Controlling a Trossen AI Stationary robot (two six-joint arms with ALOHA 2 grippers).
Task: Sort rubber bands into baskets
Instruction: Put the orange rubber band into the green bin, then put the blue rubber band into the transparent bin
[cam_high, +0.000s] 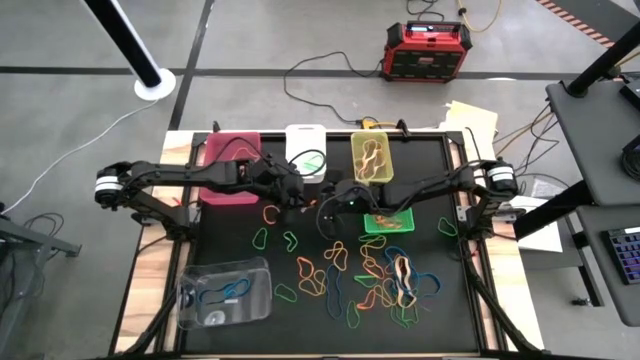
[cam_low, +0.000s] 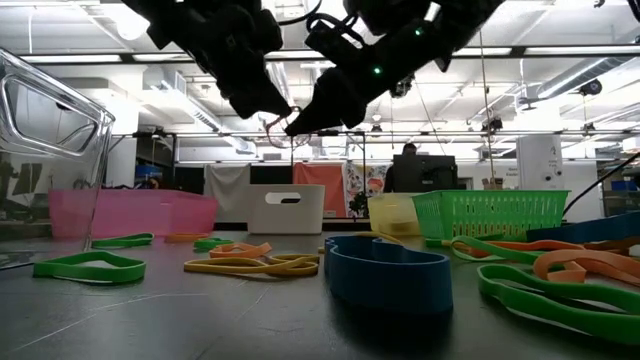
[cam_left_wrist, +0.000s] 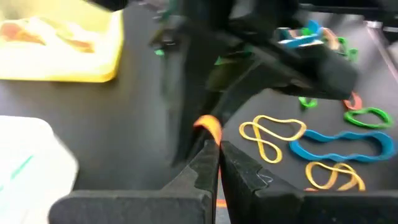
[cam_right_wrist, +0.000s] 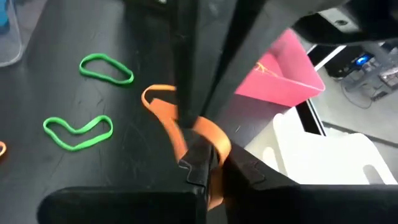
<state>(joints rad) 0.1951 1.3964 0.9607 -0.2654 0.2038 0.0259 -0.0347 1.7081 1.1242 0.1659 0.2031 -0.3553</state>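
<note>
Right now both end effectors meet over the worktop just in front of the white basket (cam_high: 306, 148), lifted clear of the surface in the low view. Right end effector (cam_right_wrist: 214, 163) is clenched on an orange rubber band (cam_right_wrist: 208, 134); the loop hangs folded out of its tips. Left end effector (cam_left_wrist: 219, 149) is also clenched, w/ an orange strip (cam_left_wrist: 210, 127) at its tips. Prob. the same band held from both sides, but the wrist views are too cluttered to be sure.

Handling, as a judgement: band is v. light, floppy, stretchy. It won't hold shape, will drape and may snag or cling to a pad on release. Best grip is a pinch across one strand near the loop's end so the rest dangles free; two grips at once risk stretching it.

Other bands lie scattered on the worktop farther from the white basket, e.g. two green loops (cam_right_wrist: 106, 68). Pink basket (cam_high: 228, 166) sits just beside the white one.
</note>
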